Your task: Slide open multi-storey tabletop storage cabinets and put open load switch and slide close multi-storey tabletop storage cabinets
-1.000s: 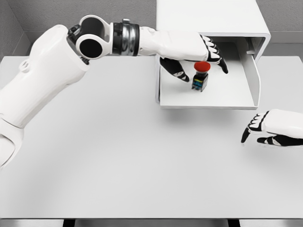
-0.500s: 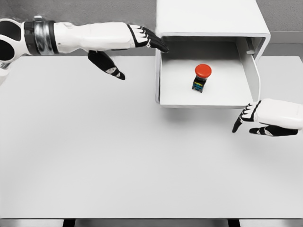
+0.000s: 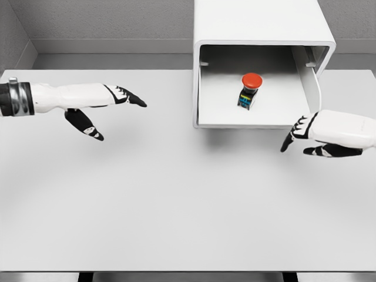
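Head view: load switch point(image 3: 251, 90), red-capped, is standing upright inside the cabinet's point(image 3: 261, 23) open drawer point(image 3: 252, 120); its label is illegible. Left robot hand point(image 3: 100, 106) is hovering released over the tabletop point(image 3: 176, 200). Right robot hand point(image 3: 320, 136) is hovering released, near drawer's right corner.

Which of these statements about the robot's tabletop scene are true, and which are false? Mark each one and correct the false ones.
1. The load switch with the red button sits inside the open drawer. True.
2. The left hand is grasping the load switch. False: it is out over the table, well to the left of the cabinet, fingers spread and holding nothing.
3. The right hand is close to the drawer's front right corner. True.
4. The drawer is fully shut. False: it is pulled out and the switch shows inside.
5. The switch lies on the bare table. False: it stands upright on the drawer floor.
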